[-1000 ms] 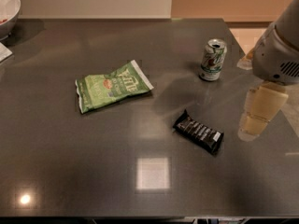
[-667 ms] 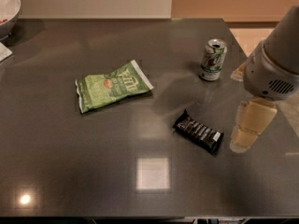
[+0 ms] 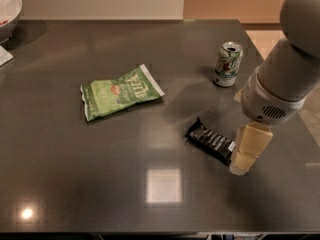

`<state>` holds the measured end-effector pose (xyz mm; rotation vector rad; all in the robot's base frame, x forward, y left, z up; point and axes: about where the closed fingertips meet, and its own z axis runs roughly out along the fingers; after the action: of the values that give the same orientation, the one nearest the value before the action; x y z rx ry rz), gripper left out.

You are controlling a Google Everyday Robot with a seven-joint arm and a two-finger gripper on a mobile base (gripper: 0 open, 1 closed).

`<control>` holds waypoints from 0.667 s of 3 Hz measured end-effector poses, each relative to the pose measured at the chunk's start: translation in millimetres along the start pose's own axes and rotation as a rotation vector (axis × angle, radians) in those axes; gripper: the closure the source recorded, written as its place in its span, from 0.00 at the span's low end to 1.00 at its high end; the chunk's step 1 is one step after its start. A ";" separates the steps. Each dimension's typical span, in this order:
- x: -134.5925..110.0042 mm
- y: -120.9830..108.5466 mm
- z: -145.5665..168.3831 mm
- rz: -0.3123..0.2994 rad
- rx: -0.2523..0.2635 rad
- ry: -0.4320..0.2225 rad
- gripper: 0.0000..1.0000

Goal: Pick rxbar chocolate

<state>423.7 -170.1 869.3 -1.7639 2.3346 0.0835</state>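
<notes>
On the dark counter point(image 3: 75, 184), right of the middle and toward the near edge, the rxbar chocolate point(image 3: 210, 140) is lying flat, its black wrapper showing white lettering and running slantwise from upper left to lower right. Its right end is lying just beside the hand point(image 3: 242, 164), or partly tucked behind it; whether the two are touching cannot be told. The hand is hanging down from the right, a pale cream block pointing at the counter, with its tip sitting close over the surface just past the bar's lower right end. The hand is spread fully open, and it is not visibly pinching anything. Above it, the thick grey-white arm point(image 3: 285, 79) is reaching in from the upper right corner.

A green chip bag point(image 3: 120, 92) is lying flat to the left of the bar, well apart from it. A green-and-white soda can point(image 3: 228, 64) is standing upright behind the bar, near the arm and the right edge. At the far left corner a white bowl point(image 3: 7, 9) is showing only in part. Two bright patches of light are reflecting off the counter near the front.
</notes>
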 end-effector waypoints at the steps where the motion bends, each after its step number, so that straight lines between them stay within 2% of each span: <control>1: -2.4 -2.3 15.4 0.015 -0.025 0.009 0.00; 2: -9.5 7.3 39.2 0.024 -0.047 0.022 0.00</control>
<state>424.5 -152.3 832.4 -1.7669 2.3890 0.1246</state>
